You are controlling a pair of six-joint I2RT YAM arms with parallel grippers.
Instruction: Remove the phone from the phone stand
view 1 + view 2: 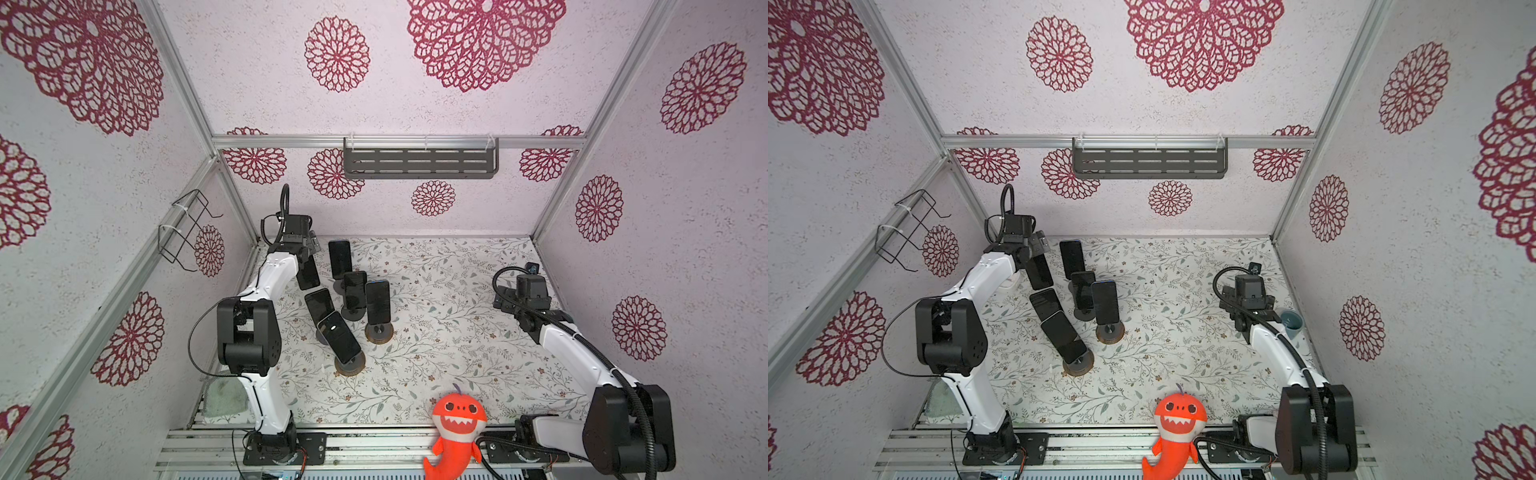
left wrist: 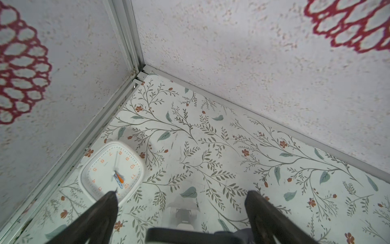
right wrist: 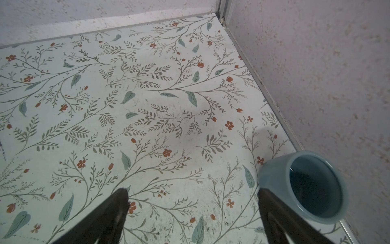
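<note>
The left gripper [image 2: 182,193] stands released, its dark fingers [image 2: 101,213] spread wide over the floral table [image 2: 211,137] in the far corner, holding nothing; just beside one finger lies a white rounded-square clock [image 2: 111,169], its orange numerals legible from 3 round to 12; the right gripper [image 3: 193,191] is likewise released and empty, near the side wall, with a teal cup [image 3: 304,186] just beside one finger; in both top views six dark-screened phones [image 1: 341,337] cluster between the left arm and the table's middle, several visibly propped on round-based stands [image 1: 379,332], well apart from the right gripper; any lettering on them is too small to read; an orange shark plush [image 1: 457,419] sits at the near edge.
</note>
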